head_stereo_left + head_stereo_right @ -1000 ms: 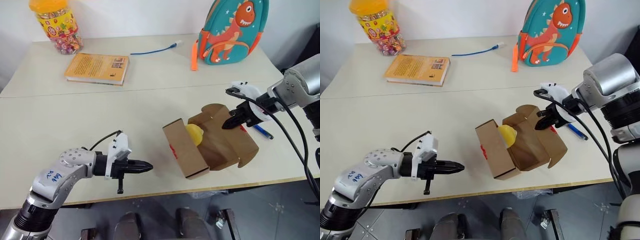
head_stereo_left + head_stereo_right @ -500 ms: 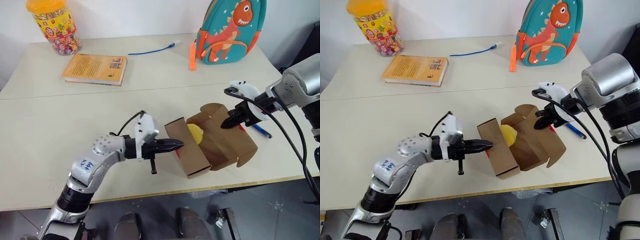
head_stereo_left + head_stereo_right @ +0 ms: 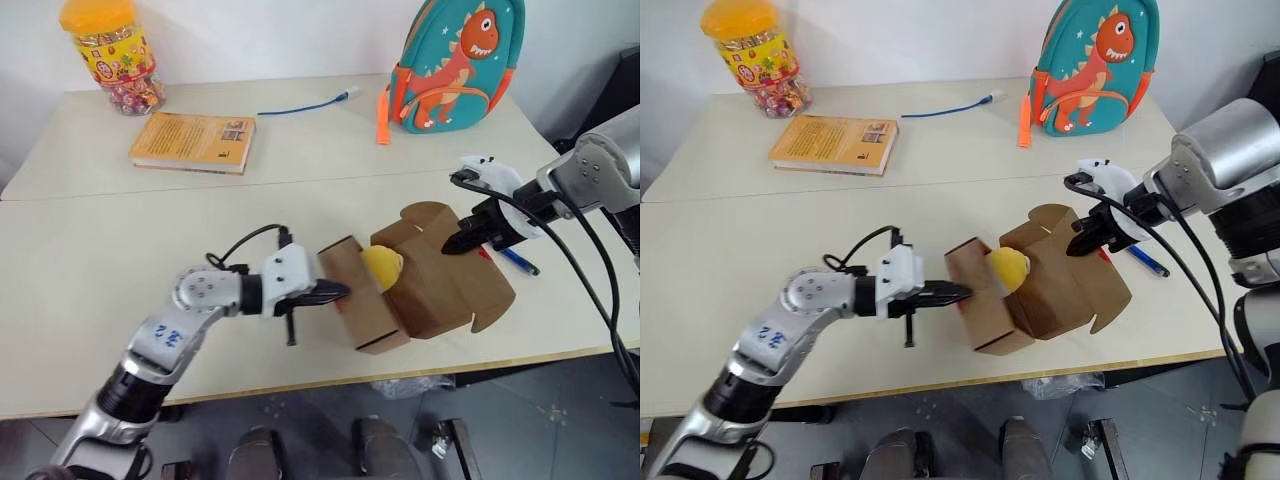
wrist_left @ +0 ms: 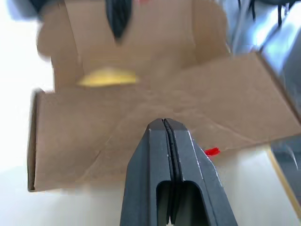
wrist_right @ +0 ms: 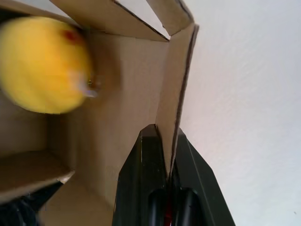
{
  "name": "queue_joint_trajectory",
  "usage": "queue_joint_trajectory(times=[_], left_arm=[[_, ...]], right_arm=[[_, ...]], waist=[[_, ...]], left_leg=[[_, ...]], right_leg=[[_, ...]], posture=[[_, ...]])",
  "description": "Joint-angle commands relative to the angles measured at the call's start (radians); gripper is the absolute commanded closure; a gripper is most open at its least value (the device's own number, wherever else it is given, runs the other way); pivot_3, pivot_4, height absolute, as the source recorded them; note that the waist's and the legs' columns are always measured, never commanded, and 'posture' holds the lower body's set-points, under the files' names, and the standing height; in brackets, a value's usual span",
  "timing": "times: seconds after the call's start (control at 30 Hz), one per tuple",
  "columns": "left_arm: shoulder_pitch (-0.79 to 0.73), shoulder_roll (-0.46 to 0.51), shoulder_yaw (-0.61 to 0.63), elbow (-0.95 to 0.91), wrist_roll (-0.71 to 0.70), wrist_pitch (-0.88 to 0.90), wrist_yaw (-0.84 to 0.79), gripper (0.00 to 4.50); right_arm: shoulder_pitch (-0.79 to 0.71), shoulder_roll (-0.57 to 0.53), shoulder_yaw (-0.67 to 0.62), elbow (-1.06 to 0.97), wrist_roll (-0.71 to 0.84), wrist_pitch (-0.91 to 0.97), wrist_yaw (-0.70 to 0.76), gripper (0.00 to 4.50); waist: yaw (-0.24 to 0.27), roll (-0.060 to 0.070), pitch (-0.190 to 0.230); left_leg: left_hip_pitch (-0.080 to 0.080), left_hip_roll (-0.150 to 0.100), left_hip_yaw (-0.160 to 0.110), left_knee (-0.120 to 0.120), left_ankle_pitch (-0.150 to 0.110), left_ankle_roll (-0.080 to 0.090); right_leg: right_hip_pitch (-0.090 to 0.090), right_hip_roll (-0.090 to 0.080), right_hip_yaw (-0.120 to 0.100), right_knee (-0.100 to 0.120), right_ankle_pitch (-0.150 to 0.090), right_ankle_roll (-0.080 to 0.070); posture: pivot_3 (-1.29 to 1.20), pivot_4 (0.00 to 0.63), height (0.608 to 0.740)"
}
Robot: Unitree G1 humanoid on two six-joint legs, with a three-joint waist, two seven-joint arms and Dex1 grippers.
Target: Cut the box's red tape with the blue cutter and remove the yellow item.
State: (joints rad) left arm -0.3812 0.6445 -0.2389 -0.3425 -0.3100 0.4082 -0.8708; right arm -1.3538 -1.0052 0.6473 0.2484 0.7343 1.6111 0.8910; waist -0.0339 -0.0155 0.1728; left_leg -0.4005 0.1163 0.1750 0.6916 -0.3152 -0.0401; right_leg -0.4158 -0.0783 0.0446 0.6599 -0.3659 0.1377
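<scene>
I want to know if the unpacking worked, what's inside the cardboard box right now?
Inside the opened box sits the yellow plush toy, rounded, with a small red mark showing in the right wrist view. Its lower part is hidden by the raised front flap, and the box's floor beneath it cannot be seen.

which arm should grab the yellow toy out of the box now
Probably the left. The right gripper is shut on a flap of the box, holding it open. The left gripper is shut and empty, its tips at the front flap near the yellow toy.

Left gripper [image 3: 338, 293] fingers pressed together — right gripper [image 3: 451, 245] fingers clamped.
</scene>
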Motion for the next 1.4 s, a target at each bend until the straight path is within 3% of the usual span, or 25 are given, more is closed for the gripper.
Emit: queue_joint_trajectory(times=[0.03, 0.33, 0.57, 0.67, 0.8, 0.93, 1.1, 1.17, 1.3, 1.4], left_arm=[[0.05, 0.021, -0.019, 0.026, 0.032, 0.041, -0.005, 4.5], [0.05, -0.065, 0.014, 0.007, 0.039, 0.066, 0.058, 4.5], [0.087, -0.016, 0.043, -0.008, 0.035, 0.118, 0.053, 4.5], [0.086, -0.003, 0.088, -0.011, 0.002, 0.181, 0.062, 3.93], [0.094, 0.014, 0.119, -0.008, 0.002, 0.186, 0.058, 2.74], [0.15, 0.048, 0.268, -0.013, -0.079, 0.195, 0.029, 1.54], [0.302, 0.107, 0.533, 0.039, -0.16, 0.027, -0.084, 0.04], [0.358, 0.135, 0.614, 0.077, -0.204, 0.055, -0.122, 0.0], [0.501, 0.22, 0.724, 0.15, -0.252, 0.105, -0.239, 0.0], [0.647, 0.28, 0.808, 0.119, -0.288, 0.179, -0.313, 0.0]], right_arm=[[-0.022, -0.001, 0.0, -0.038, 0.046, 0.003, 0.023, 4.47], [-0.013, 0.041, -0.024, -0.005, 0.037, 0.003, -0.008, 4.47], [0.061, 0.071, -0.129, -0.024, 0.03, 0.003, -0.074, 4.47], [0.134, 0.081, -0.236, -0.065, 0.003, -0.019, -0.101, 4.5], [0.218, 0.075, -0.365, -0.099, 0.007, -0.06, -0.09, 3.5], [0.459, -0.012, -0.584, -0.185, -0.081, -0.613, 0.075, 2.17], [0.729, -0.068, -0.81, -0.157, -0.107, -1.135, 0.468, 0.45], [0.777, -0.054, -0.831, -0.147, -0.129, -1.257, 0.538, 0.05], [0.877, -0.044, -0.843, -0.197, -0.123, -1.383, 0.681, 0.05], [0.972, 0.008, -0.882, -0.315, -0.072, -1.401, 0.653, 0.05]], waist=[[0.004, 0.0, 0.001], [0.01, -0.002, 0.002], [0.003, -0.002, 0.002], [0.005, -0.002, 0.002], [0.007, -0.002, 0.002], [0.009, -0.002, 0.003], [0.004, -0.002, 0.003], [-0.003, -0.002, 0.003], [-0.021, -0.002, 0.005], [-0.028, -0.005, 0.006]], left_leg=[[0.0, 0.0, 0.0, 0.0, 0.0, 0.0], [-0.007, 0.0, 0.001, 0.004, -0.004, 0.003], [-0.007, 0.0, 0.003, 0.002, -0.003, 0.002], [-0.008, 0.0, 0.004, 0.003, -0.003, 0.002], [-0.008, 0.0, 0.004, 0.003, -0.003, 0.001], [-0.008, 0.0, 0.004, 0.003, -0.003, 0.001], [-0.007, 0.0, 0.005, -0.001, -0.003, 0.001], [-0.004, 0.001, 0.005, -0.001, -0.003, 0.0], [0.007, 0.001, 0.005, -0.002, -0.003, 0.0], [0.013, 0.001, 0.005, -0.005, -0.003, -0.001]], right_leg=[[0.0, 0.0, 0.0, 0.0, 0.0, 0.0], [-0.004, -0.001, -0.001, -0.002, 0.001, 0.0], [-0.007, -0.001, 0.0, -0.001, 0.0, 0.0], [-0.009, -0.001, 0.0, 0.001, 0.001, 0.0], [-0.009, -0.001, 0.0, 0.001, 0.001, 0.0], [-0.008, -0.001, -0.001, 0.0, 0.001, 0.0], [-0.008, -0.001, -0.002, -0.002, 0.001, 0.001], [-0.007, -0.001, -0.003, -0.002, 0.001, 0.001], [0.003, -0.001, -0.003, -0.002, 0.001, 0.001], [0.008, -0.001, -0.002, -0.003, 0.001, 0.0]], posture=[[0.0, 0.15, 0.74], [0.0, 0.15, 0.74], [0.0, 0.15, 0.74], [0.0, 0.15, 0.74], [0.0, 0.15, 0.74], [0.0, 0.15, 0.74], [0.0, 0.15, 0.74], [0.0, 0.15, 0.74], [0.0, 0.15, 0.74], [0.0, 0.15, 0.74]])
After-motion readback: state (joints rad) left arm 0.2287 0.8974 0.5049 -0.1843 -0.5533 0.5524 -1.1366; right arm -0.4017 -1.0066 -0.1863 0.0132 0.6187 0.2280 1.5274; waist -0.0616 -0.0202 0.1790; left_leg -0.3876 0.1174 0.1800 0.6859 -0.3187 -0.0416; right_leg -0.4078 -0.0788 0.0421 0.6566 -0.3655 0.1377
